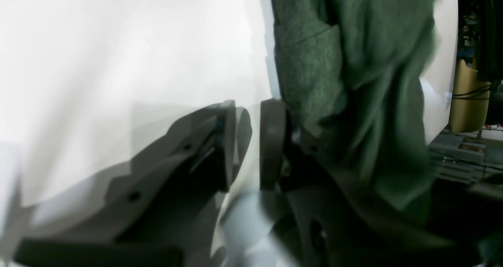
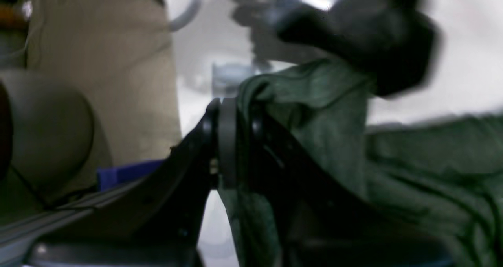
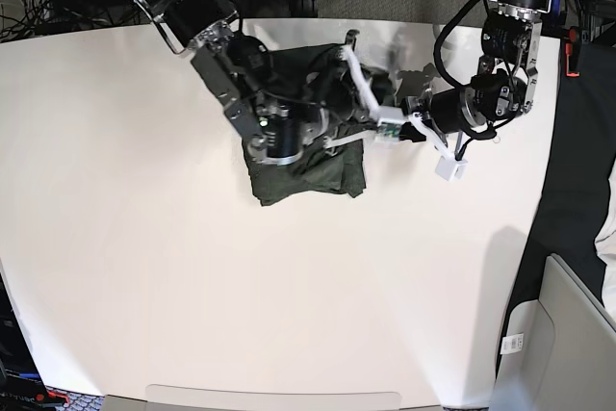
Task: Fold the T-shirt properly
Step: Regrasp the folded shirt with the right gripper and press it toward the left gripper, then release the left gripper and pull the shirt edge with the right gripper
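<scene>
T-shirt (image 3: 306, 156) lying bunched, not yet folded. Right end effector (image 2: 235, 141) pinching its fabric; left end effector (image 1: 247, 145) standing apart, beside the T-shirt, gripping nothing.

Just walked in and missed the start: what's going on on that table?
A two-armed robot is folding a dark green T-shirt that lies bunched near the far edge of a white table. The right pincer is shut on a fold of the fabric. The left pincer sits beside the cloth with a gap between its fingers, gripping nothing. The shirt is crumpled, not yet neatly folded.
</scene>
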Robot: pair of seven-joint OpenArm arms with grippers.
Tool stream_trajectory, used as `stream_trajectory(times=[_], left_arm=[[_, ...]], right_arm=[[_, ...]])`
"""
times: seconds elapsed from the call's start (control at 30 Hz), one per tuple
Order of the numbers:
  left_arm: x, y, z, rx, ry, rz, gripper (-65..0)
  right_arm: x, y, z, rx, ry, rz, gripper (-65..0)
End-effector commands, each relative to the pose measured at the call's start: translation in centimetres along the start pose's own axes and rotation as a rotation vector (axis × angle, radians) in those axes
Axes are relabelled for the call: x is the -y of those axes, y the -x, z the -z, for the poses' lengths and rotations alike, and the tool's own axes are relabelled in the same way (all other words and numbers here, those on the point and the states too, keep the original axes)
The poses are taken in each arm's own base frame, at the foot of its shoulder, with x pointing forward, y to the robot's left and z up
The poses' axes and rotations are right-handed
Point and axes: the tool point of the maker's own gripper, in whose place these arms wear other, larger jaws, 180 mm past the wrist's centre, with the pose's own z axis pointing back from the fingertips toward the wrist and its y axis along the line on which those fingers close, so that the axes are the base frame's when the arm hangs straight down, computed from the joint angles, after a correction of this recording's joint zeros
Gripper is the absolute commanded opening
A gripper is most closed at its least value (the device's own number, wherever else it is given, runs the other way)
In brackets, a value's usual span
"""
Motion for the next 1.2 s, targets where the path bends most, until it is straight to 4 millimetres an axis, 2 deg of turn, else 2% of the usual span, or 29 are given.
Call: stream_trajectory(times=[0.0, 0.13, 0.2, 0.3, 0.4, 0.47, 0.5, 0.77, 0.9, 1.0, 1.07, 1.17], left_arm=[[-0.6, -0.7, -0.4, 0.009, -0.033, 0.017, -53.0], [-0.7, -0.6, -0.4, 0.006, -0.034, 0.015, -53.0], [-0.7, -0.6, -0.4, 0.006, -0.034, 0.015, -53.0], [-0.7, -0.6, -0.4, 0.006, -0.034, 0.015, -53.0], [-0.6, -0.7, -0.4, 0.010, -0.033, 0.017, -52.9], [-0.6, -0.8, -0.4, 0.011, -0.033, 0.018, -52.8], [-0.6, -0.8, -0.4, 0.011, -0.033, 0.018, -52.8], [-0.3, -2.4, -0.7, 0.040, -0.030, 0.036, -52.8], [-1.6, -4.1, -2.3, 0.111, -0.054, -0.002, -52.8], [-2.6, -4.1, -3.3, 0.138, -0.071, -0.033, -52.8], [-2.5, -4.9, -4.1, 0.169, -0.072, -0.027, -52.8], [-1.5, -4.8, -5.0, 0.188, -0.060, 0.000, -52.8]], right_arm=[[0.2, -1.3, -0.4, 0.020, -0.001, -0.042, -62.7], [0.5, 0.0, 0.0, -0.034, -0.003, -0.049, -61.6], [1.2, 0.4, -0.6, -0.040, 0.015, -0.047, -56.8], [2.0, 0.5, -2.0, -0.018, 0.053, -0.041, -43.1], [2.9, 0.4, -3.1, 0.005, 0.088, -0.031, -24.9], [3.6, 0.2, -3.8, 0.028, 0.108, -0.009, -16.8], [4.0, 0.2, -4.2, 0.039, 0.118, 0.003, -15.0], [6.7, -0.3, -7.2, 0.140, 0.189, 0.090, -14.6], [8.7, 0.5, -9.4, 0.167, 0.254, 0.140, -14.7], [9.5, 0.8, -10.1, 0.170, 0.276, 0.151, -14.7], [10.1, 1.4, -10.6, 0.149, 0.300, 0.152, -14.7], [11.3, 2.3, -11.3, 0.091, 0.372, 0.139, -15.2]])
